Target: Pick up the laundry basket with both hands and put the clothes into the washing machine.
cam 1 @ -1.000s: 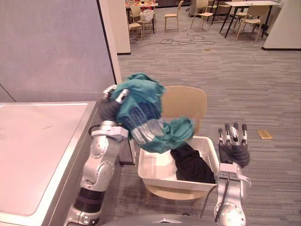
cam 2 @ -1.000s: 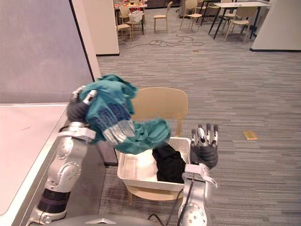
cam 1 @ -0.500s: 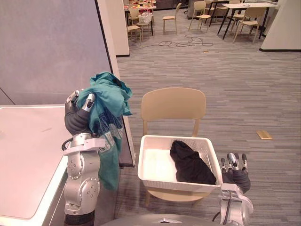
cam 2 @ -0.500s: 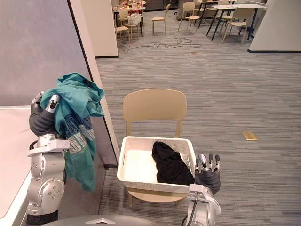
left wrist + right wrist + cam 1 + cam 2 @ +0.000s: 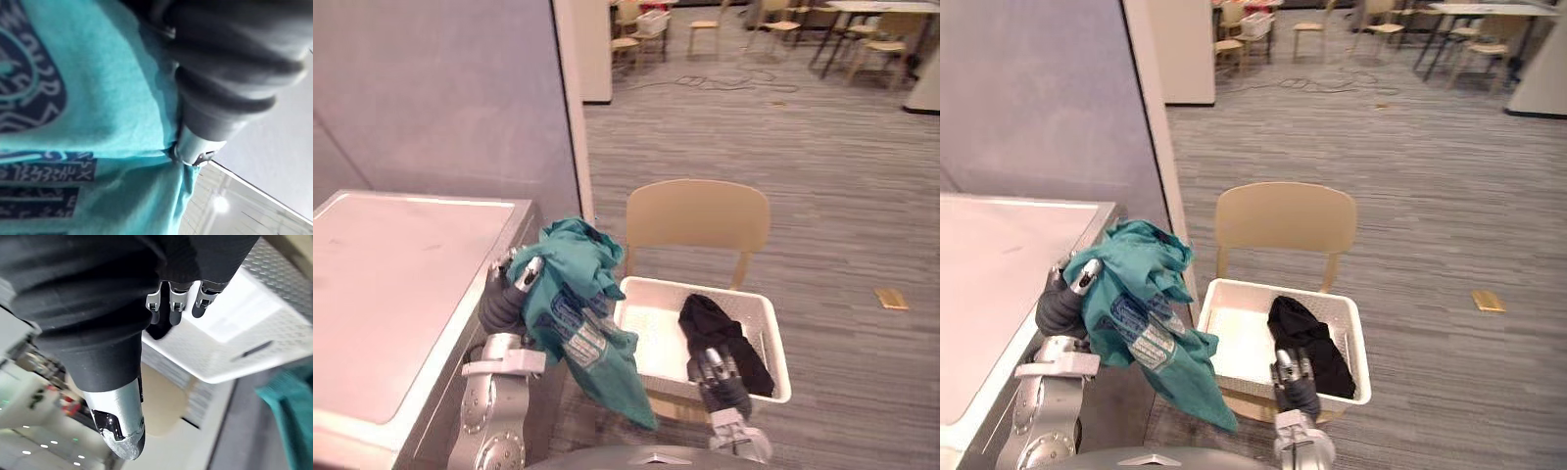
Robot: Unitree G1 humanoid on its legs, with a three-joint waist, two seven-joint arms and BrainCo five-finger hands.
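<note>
My left hand (image 5: pixel 508 297) is raised beside the washing machine (image 5: pixel 391 284) and shut on a teal printed shirt (image 5: pixel 579 328). The shirt drapes over the hand and hangs down between the machine and the basket; teal shirt cloth (image 5: pixel 73 98) wraps the hand up close. A white laundry basket (image 5: pixel 651 333) sits on a beige chair (image 5: pixel 697 220). A black garment (image 5: pixel 720 338) lies in its right half. My right hand (image 5: pixel 719 380) stands open at the basket's near rim, its fingers (image 5: pixel 176 301) straight and pointing over the basket (image 5: pixel 234 342), holding nothing.
The machine's flat closed top fills the left. A grey partition wall (image 5: pixel 440 88) stands behind it. Carpeted floor stretches to the right, with a small yellow thing (image 5: pixel 891 297) on it. Chairs and tables (image 5: pixel 862 20) stand far back.
The camera has swung left and down. My left hand has come down with the teal shirt. My right hand has come down and left to the basket's front rim.
</note>
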